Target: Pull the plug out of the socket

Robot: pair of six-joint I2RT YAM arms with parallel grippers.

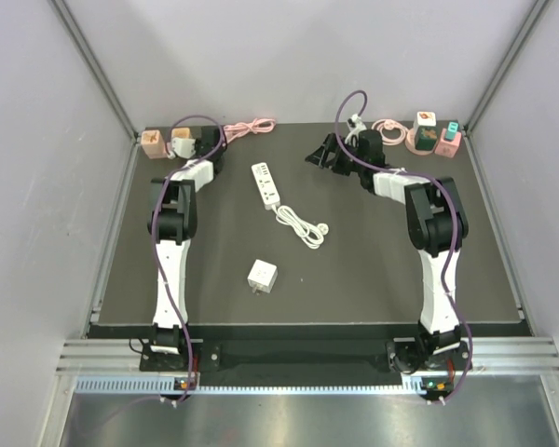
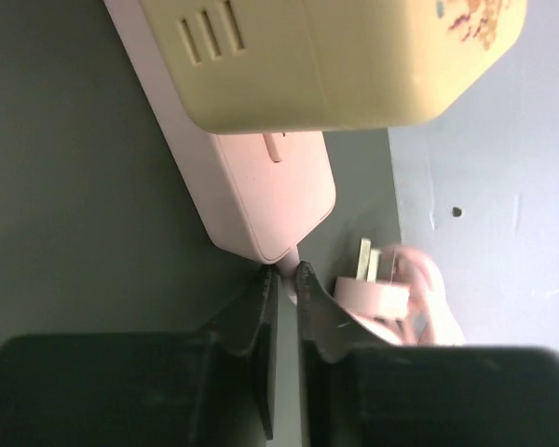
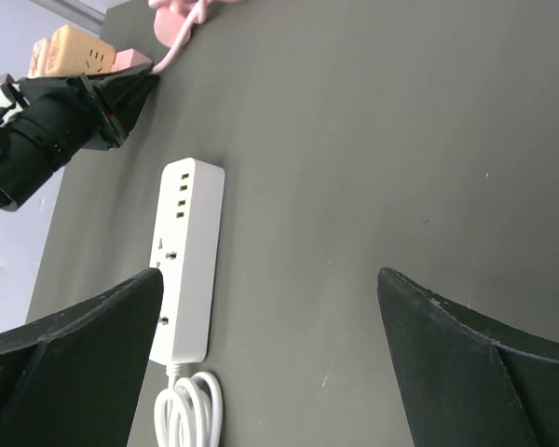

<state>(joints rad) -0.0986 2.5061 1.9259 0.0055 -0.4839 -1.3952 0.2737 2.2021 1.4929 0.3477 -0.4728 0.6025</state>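
A cream cube plug (image 2: 335, 56) sits in a pink socket strip (image 2: 261, 186) at the table's back left corner; from above the cream plug (image 1: 182, 144) shows beside an orange one (image 1: 152, 142). My left gripper (image 2: 284, 272) is at the strip's near end, its jaws pinched on the pink cord stub that leaves the strip. A pink pronged plug (image 2: 373, 293) and its coiled cord lie just right of the fingers. My right gripper (image 3: 268, 275) hovers wide open over bare mat at the back, holding nothing.
A white power strip (image 1: 265, 184) with a coiled white cable (image 1: 303, 226) lies mid-table, and a white cube adapter (image 1: 262, 276) nearer the front. More coloured adapters (image 1: 427, 130) stand at the back right. Walls close in the back and sides.
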